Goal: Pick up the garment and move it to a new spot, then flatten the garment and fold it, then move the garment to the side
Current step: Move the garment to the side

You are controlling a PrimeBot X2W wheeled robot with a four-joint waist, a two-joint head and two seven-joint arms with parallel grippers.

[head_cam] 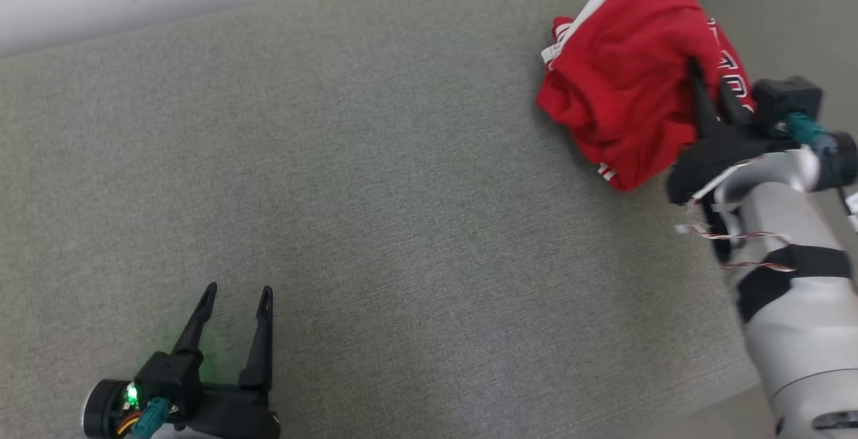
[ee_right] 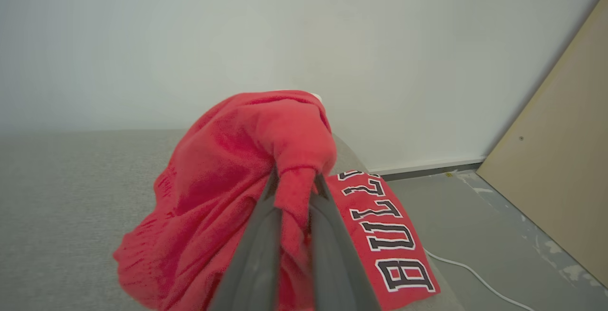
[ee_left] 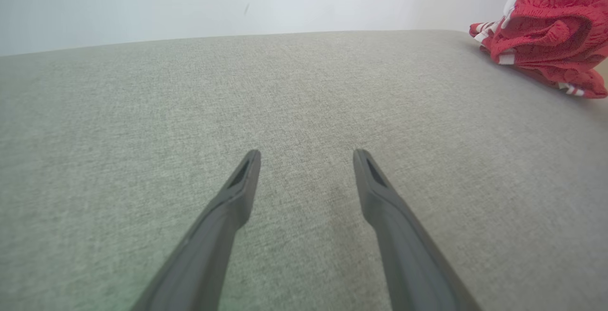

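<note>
Right wrist view: your right gripper (ee_right: 294,178) clamps a fold of the red Bulls garment (ee_right: 213,183), presumably for lifting; left gripper (head_cam: 239,288) gapes, idle.

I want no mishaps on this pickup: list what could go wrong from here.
The right gripper pinches a narrow fold of the red sports garment, which may slip free when lifted.
Its lettered panel hangs over the edge of the grey cushion and could snag.
The open left gripper sits far away, unable to catch it.
</note>
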